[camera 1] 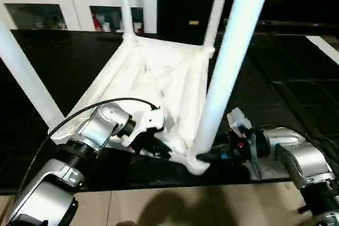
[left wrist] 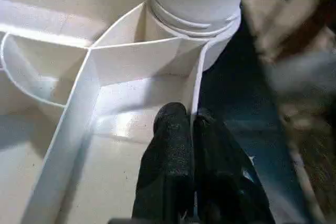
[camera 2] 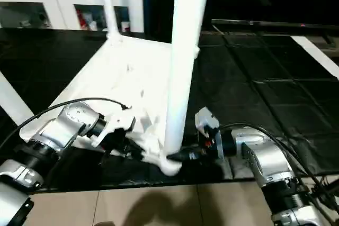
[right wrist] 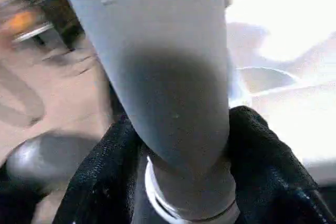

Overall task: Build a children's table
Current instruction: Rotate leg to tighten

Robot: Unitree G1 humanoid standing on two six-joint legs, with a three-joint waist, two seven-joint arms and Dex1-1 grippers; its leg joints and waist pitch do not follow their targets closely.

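The children's table lies upside down on the black mat, its ribbed white top [camera 1: 159,78] facing up. Legs stand in the corners: the near one [camera 1: 228,67], two at the back [camera 1: 125,3] [camera 1: 217,9] and one at the left [camera 1: 26,72]. My left gripper [left wrist: 190,119] is shut on the thin rim wall of the top, just beside the near corner socket [left wrist: 194,24]. My right gripper [right wrist: 181,140] reaches in from the right and is shut on the near leg [right wrist: 168,77] right above its socket, with a black finger [right wrist: 252,145] pressed on each side.
A white glass-door cabinet [camera 1: 53,9] stands along the back wall. The black tiled mat [camera 1: 286,88] spreads to the right, and a strip of tan floor [camera 1: 159,205] runs along its near edge. A black cable [camera 1: 90,107] arcs over my left forearm.
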